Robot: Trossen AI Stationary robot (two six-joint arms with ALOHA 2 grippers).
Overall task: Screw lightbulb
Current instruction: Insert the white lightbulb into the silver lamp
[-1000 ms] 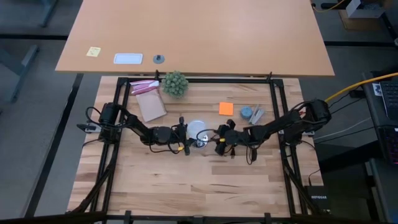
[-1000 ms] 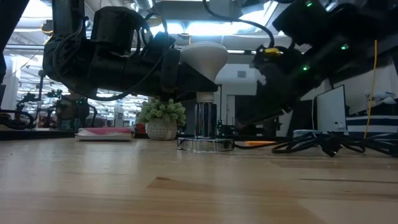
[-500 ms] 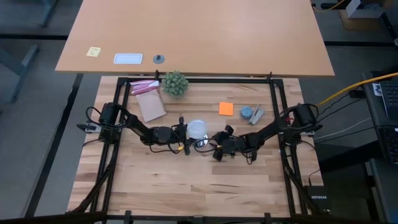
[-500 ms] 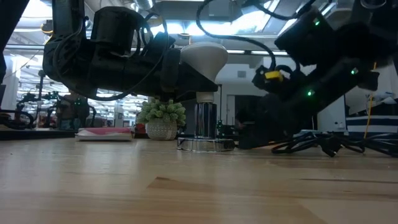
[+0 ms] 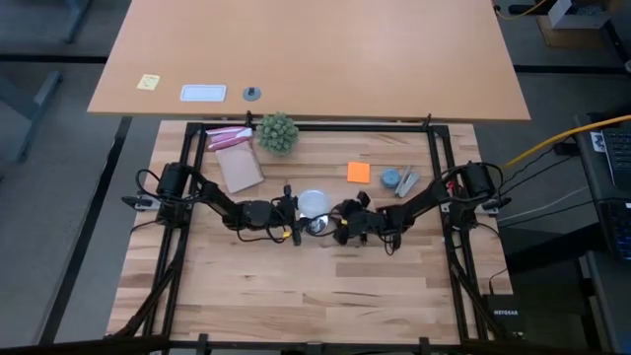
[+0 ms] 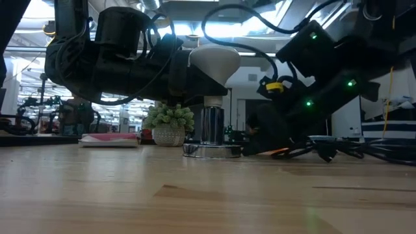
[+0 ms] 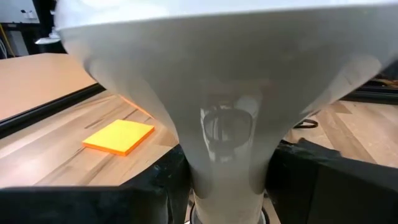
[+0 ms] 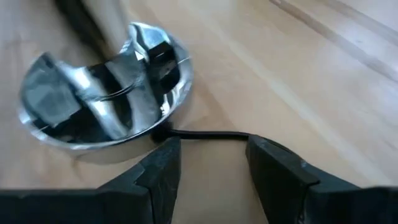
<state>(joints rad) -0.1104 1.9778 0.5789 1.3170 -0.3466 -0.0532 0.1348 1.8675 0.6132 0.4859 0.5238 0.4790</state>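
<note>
The lightbulb [image 6: 213, 60], frosted white, stands upright at the table's middle. Its silvery screw end [image 6: 211, 123] points down into the round chrome socket disc [image 5: 317, 226]. My left gripper [image 5: 294, 210] reaches in level from the left and is shut on the bulb, which fills the left wrist view [image 7: 217, 81]. My right gripper [image 8: 211, 158] slants down from the right, open, just short of the socket disc [image 8: 106, 106]. The disc's thin black cord [image 8: 208, 134] runs across between its fingertips. My left gripper pinches the bulb's narrowing neck [image 7: 217, 180], just under the globe, between its two fingers [image 7: 311, 186]. The fingers come in level from the table's left. The bulb stands upright, its screw end down in the socket disc. My right gripper has one fingertip [image 8: 163, 149] close to the disc's rim; I cannot tell whether it touches.
At the far side of the board are a spiky green ball plant [image 5: 277, 132], pink and brown packets [image 5: 235, 163], an orange note [image 5: 358, 172] and a grey-blue object [image 5: 397, 179]. A black frame [image 5: 439, 177] borders the board. The near half is bare wood.
My right gripper has come down toward the table and in toward the socket disc, tipping further downward, still open. My left gripper and the bulb have kept still.
</note>
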